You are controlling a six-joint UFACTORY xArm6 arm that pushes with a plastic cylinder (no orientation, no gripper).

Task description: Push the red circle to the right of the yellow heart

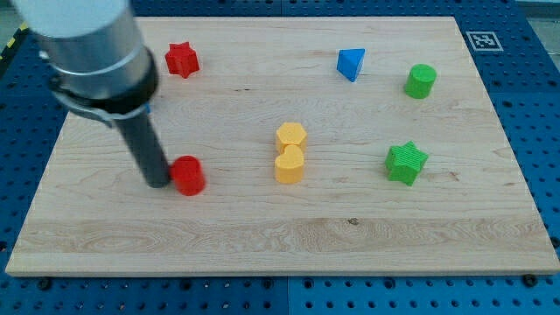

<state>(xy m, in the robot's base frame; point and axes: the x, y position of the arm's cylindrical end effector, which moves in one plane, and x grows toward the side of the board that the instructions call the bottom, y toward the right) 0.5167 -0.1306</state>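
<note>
The red circle (188,174) lies on the wooden board at the view's left of centre. My tip (158,182) touches its left side. The yellow heart (289,164) lies at the board's middle, to the right of the red circle with a gap between them. A yellow hexagon (291,136) sits just above the heart, touching it.
A red star (182,59) lies at the top left. A blue triangle (351,64) and a green cylinder (420,80) lie at the top right. A green star (406,163) lies right of the heart. The board's edge (280,273) runs along the bottom.
</note>
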